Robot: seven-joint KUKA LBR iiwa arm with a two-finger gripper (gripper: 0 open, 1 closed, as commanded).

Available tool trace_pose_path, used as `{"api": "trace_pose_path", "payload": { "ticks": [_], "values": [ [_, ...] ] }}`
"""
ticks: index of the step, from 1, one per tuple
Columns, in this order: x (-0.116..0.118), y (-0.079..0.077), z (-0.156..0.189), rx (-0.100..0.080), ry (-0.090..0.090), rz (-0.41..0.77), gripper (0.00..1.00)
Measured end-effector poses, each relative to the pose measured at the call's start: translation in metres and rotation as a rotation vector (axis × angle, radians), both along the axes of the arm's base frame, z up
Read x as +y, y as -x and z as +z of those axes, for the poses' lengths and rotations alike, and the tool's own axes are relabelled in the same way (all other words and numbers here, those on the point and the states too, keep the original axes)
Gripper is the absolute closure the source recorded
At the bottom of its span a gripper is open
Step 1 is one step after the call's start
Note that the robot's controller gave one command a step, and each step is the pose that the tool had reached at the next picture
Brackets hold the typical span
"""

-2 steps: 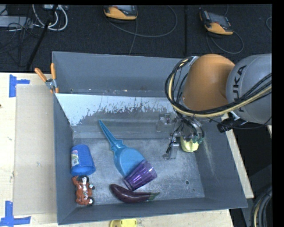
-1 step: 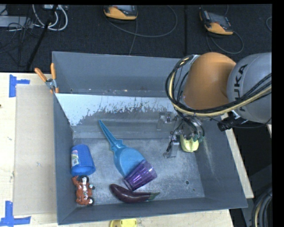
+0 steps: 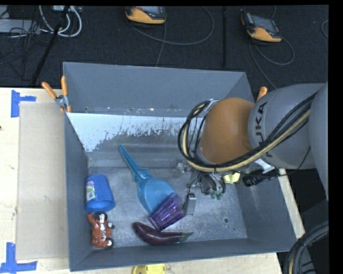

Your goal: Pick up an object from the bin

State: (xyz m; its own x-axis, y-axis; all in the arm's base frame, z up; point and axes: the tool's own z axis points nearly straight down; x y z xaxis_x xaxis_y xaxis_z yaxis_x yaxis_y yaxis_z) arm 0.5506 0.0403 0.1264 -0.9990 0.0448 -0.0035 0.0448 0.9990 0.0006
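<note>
Orange wrist cover (image 3: 225,131) is masking our claw (image 3: 199,193), so we are failing to tell whether it is apart or together. We are hovering just right of the purple ribbed cup (image 3: 167,212), which is lying against the blue funnel (image 3: 151,191).

Floor: dark, speckled floor (image 3: 118,45) across the upper part of the view.
Cables: pale cables (image 3: 68,24) bundled at top left, thinner leads looping across the floor.
Devices: left orange-and-black object (image 3: 144,14), right orange-and-black object (image 3: 261,29) (kind unclear).

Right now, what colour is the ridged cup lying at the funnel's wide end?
Purple; the cup shows best in the camera view.
</note>
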Motion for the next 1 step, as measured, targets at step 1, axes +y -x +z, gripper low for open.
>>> {"api": "trace_pose_path", "payload": {
  "ticks": [1],
  "values": [
    [0.0231,0.0017,-0.0268,0.012,0.001,0.118,0.00]
  ]
}}
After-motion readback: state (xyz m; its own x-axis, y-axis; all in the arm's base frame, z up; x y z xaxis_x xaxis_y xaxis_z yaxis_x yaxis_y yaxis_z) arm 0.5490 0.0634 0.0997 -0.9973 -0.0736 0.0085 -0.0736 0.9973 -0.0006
